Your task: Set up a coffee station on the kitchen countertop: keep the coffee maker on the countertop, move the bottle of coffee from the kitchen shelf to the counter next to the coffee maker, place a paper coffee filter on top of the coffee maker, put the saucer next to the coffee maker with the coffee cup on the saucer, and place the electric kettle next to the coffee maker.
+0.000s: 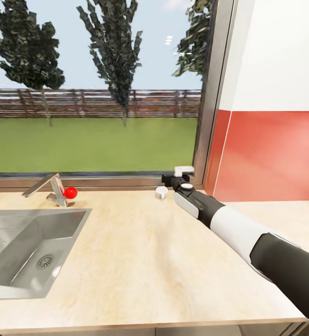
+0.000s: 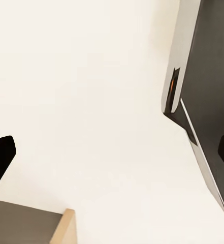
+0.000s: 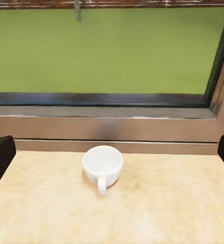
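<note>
The coffee cup (image 1: 161, 192), tiny and white, stands upright on the kitchen countertop (image 1: 140, 261) close to the window sill. In the right wrist view the coffee cup (image 3: 102, 165) is empty, and its handle points toward the camera. My right gripper (image 1: 169, 178) hovers above and slightly in front of the cup, open. Its dark fingertips (image 3: 0, 157) sit far apart at the picture's edges, and they do not touch the cup. My left gripper (image 2: 113, 155) is open with nothing between its fingers, facing a pale blank surface.
A steel sink (image 1: 80, 224) is set into the counter at the left, with a faucet (image 1: 52, 186) and red knob (image 1: 70, 192) behind it. A window frame (image 1: 210, 116) and red wall (image 1: 271, 154) bound the back. A dark panel (image 2: 208, 101) stands beside the left gripper.
</note>
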